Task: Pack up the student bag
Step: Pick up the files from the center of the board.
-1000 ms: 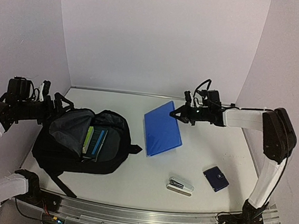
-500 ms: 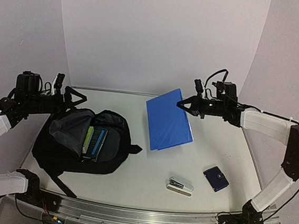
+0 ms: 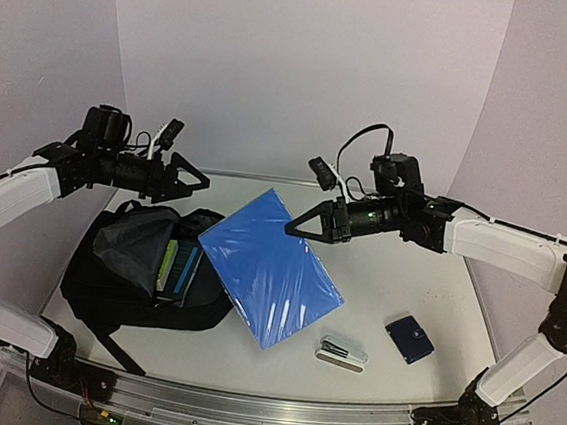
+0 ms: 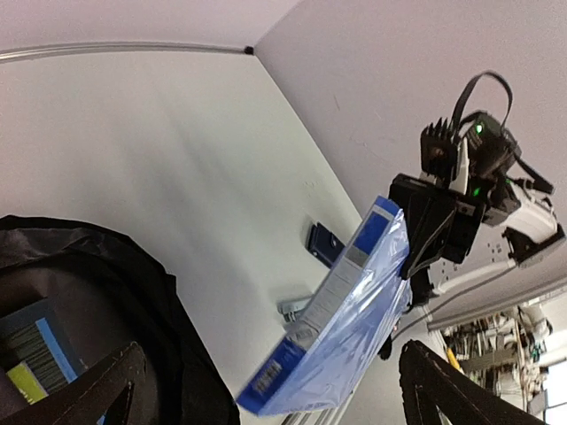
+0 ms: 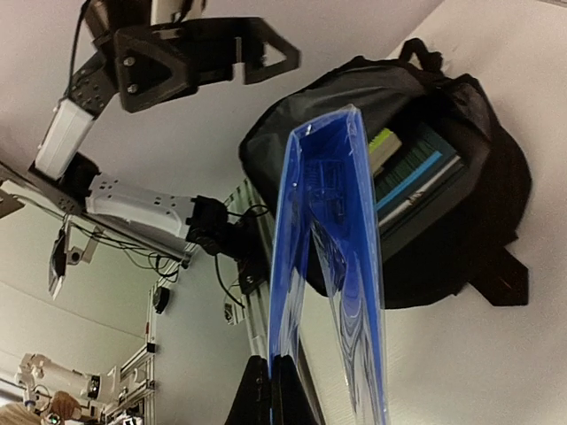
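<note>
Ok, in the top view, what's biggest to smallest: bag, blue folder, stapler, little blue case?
1. The bag and the folder: the bag looks bigger, though the folder is held up nearer the camera.
2. The stapler and the case: both much smaller, about alike.

1. Bag lies at the left of the table, mouth up, with books standing in it.
2. Folder is in the air mid-table, tilted, its left edge over the bag's right side.
3. Right gripper grips the folder's far corner.
4. Left gripper hangs above the bag's far edge.
5. Stapler lies near the front, right of the folder's low corner, with a small case near on its right, apart.
</note>
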Controlling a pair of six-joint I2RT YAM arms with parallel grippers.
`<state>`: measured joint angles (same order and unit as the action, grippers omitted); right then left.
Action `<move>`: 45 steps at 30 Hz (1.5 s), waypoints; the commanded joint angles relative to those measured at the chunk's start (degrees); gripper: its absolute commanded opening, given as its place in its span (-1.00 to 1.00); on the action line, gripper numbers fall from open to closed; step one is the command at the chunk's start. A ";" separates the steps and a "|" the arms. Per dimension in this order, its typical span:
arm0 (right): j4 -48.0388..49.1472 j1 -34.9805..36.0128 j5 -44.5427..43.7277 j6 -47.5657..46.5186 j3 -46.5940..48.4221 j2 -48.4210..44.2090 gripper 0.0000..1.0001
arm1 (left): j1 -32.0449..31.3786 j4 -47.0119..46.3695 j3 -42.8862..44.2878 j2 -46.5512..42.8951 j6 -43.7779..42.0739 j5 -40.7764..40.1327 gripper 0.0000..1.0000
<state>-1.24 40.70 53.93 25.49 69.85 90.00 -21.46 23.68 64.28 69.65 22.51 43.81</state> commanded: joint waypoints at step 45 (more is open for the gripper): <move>2.59 -8.00 -9.48 0.62 1.49 -3.38 0.86 | -13.52 -11.08 -3.62 -1.83 9.29 -5.40 -1.00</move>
<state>-0.71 35.30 54.13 23.34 73.98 92.22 -34.94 21.64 63.44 74.24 25.82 48.78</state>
